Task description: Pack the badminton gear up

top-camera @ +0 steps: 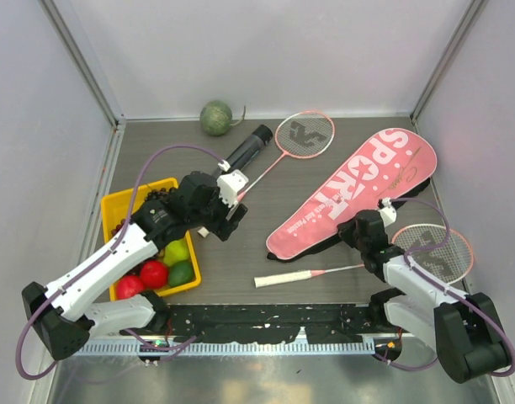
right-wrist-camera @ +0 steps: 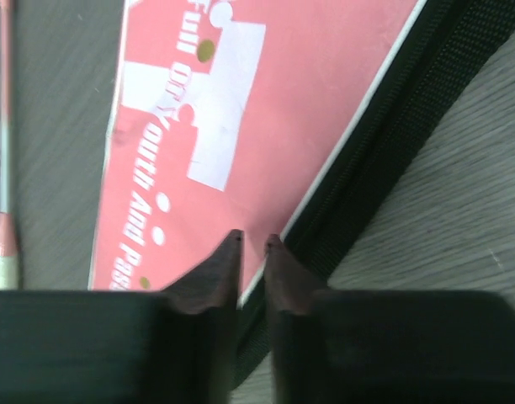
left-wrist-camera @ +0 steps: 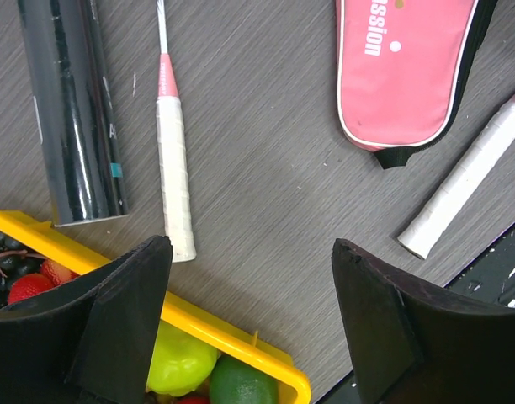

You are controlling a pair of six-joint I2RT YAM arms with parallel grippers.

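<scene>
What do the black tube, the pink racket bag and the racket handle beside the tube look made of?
The black tube: probably smooth plastic, glossy; long light streaks run down it. The racket bag: seemingly coated fabric, matte pink with printed lettering, edged by a ribbed, woven-looking black band. The racket handle: white wrapped grip tape, matte; spiral overlap lines show.

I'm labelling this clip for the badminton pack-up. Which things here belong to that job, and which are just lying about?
Belongs to the job:
- far racket
- near racket
- black tube
- pink SPORT bag

Just lying about:
- green melon
- yellow tray with fruit in it
</scene>
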